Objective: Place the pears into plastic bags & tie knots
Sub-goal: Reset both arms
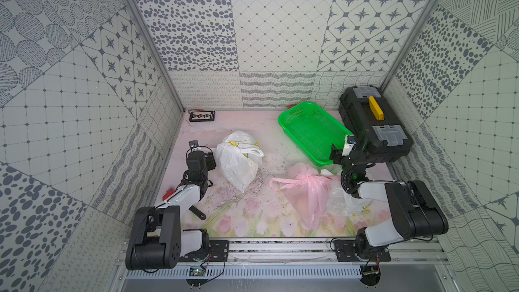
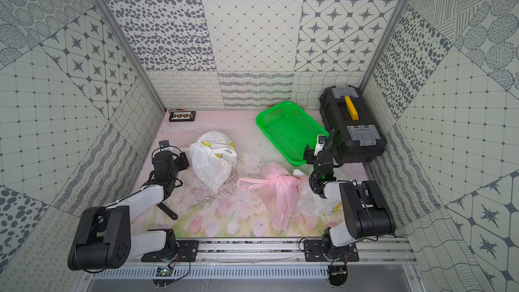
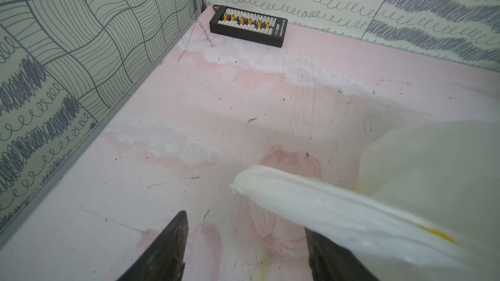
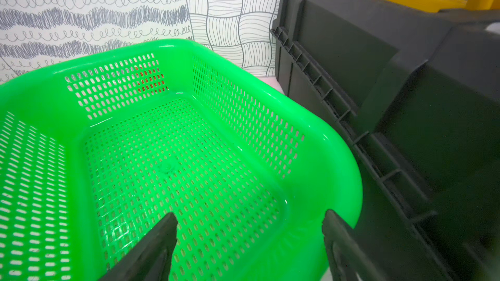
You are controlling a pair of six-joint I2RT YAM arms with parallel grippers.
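A white lemon-print plastic bag (image 1: 238, 161) (image 2: 212, 161) lies bulging at mid-left. A pink plastic bag (image 1: 307, 192) (image 2: 278, 195) lies in the middle, its neck bunched into a knot (image 1: 304, 177). Another white bag (image 1: 346, 202) lies crumpled beneath my right arm. No pears show; the bags hide what they hold. My left gripper (image 1: 206, 156) (image 3: 244, 228) is open just left of the white bag, and a fold of that bag (image 3: 324, 206) drapes over one finger. My right gripper (image 1: 341, 150) (image 4: 249, 223) is open above the near corner of the green basket, with nothing between its fingers.
The green mesh basket (image 1: 292, 113) (image 4: 338, 158) at the back right is bare inside. A black toolbox (image 1: 373, 136) (image 4: 405, 77) with a yellow handle stands right beside it. A black connector board (image 1: 202, 116) (image 3: 247, 25) sits in the far-left corner. A black handle (image 1: 198, 212) and a red item (image 1: 169, 192) lie near my left arm.
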